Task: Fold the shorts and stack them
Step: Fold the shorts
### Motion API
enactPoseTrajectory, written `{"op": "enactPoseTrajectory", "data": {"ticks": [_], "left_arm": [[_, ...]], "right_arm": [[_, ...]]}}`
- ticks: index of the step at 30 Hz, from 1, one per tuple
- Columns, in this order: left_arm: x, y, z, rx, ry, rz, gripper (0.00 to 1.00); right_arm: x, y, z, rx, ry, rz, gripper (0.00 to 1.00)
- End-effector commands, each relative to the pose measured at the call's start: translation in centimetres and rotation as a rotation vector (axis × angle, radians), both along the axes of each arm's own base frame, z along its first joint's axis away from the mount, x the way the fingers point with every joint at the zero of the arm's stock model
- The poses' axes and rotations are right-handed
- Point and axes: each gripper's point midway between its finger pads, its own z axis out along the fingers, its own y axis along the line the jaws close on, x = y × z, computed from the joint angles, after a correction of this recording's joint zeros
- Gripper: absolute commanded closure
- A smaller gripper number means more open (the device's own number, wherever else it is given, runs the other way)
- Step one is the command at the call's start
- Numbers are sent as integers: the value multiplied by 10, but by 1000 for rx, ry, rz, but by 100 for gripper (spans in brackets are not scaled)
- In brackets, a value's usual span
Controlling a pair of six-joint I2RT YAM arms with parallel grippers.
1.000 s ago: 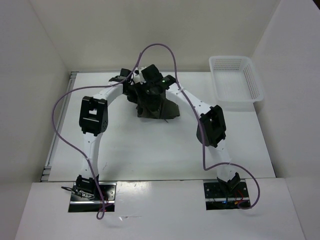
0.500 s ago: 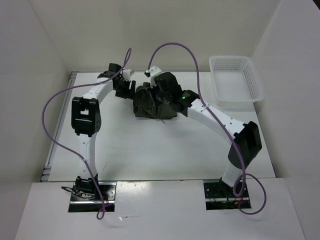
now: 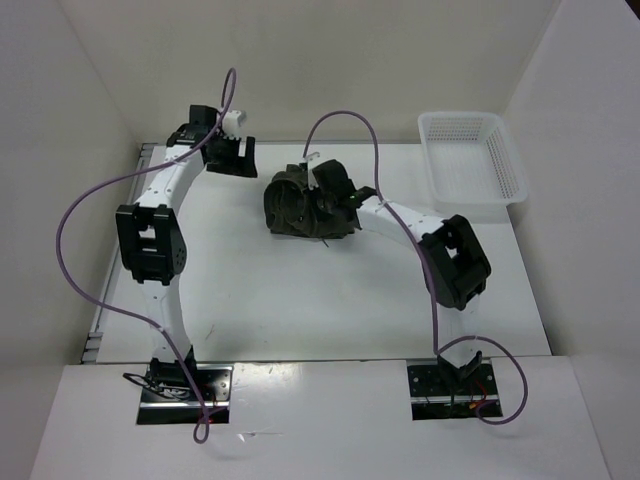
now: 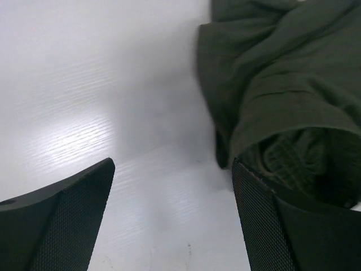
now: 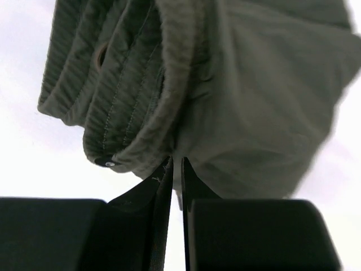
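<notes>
**Right fingers (image 5: pixel 152 189) are shut just above the crumpled dark olive-green cloth shorts (image 3: pixel 292 208)**

The shorts lie in a wrinkled heap past the middle of the white surface (image 3: pixel 300 290). The right fingers are almost together, empty, just above the heap. Farther off to the left, the left fingers (image 4: pixel 73 197) stand wide apart, holding nothing, near the shorts. A white plastic mesh basket (image 3: pixel 512 165) sits at the far right corner.

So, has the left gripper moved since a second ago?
Yes. The left gripper has backed off the shorts, moving left, farther from the white basket.
</notes>
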Motion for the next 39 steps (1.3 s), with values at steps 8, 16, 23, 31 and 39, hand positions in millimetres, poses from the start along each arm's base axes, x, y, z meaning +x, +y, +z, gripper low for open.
{"op": "enactPoseTrajectory", "data": {"ticks": [8,16,23,31,39], "left_arm": [[7,-50,-53,-12,93,-102,12],[28,-59,-77,-40,110,-124,22],[27,-68,-82,-82,124,-156,15],[33,-35,-23,-127,34,-122,6],[21,-28,36,-203,-31,-154,0]], "right_arm": [[19,62,-6,115,-20,115,86],[8,103,-12,97,-46,226,86],[9,117,-44,59,-18,183,88],[23,110,-41,-32,-102,206,83],[1,102,94,48,-236,296,54]]}}
